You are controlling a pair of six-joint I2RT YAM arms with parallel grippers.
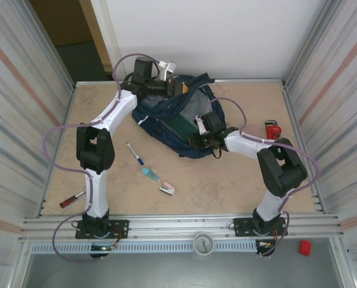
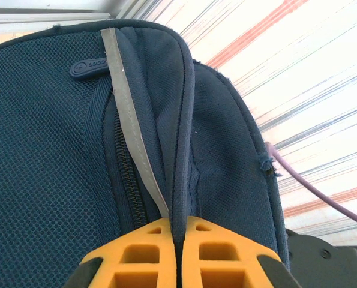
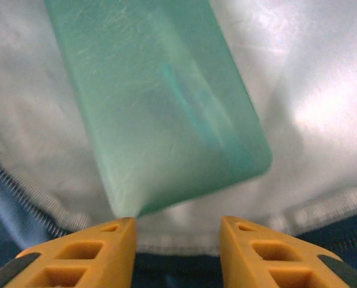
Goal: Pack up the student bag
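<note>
The student bag point(image 1: 160, 114) lies toward twelve o'clock on the tabletop point(image 1: 238, 180), its mouth open. At its eleven o'clock rim our left end effector point(image 2: 178, 235) is clamped on a fold of the fabric, which we judge props the mouth agape. At four o'clock our right end effector point(image 3: 178, 227) stands parted and empty above the pale lining, where a flat green case point(image 3: 160, 102) lies inside.
</note>
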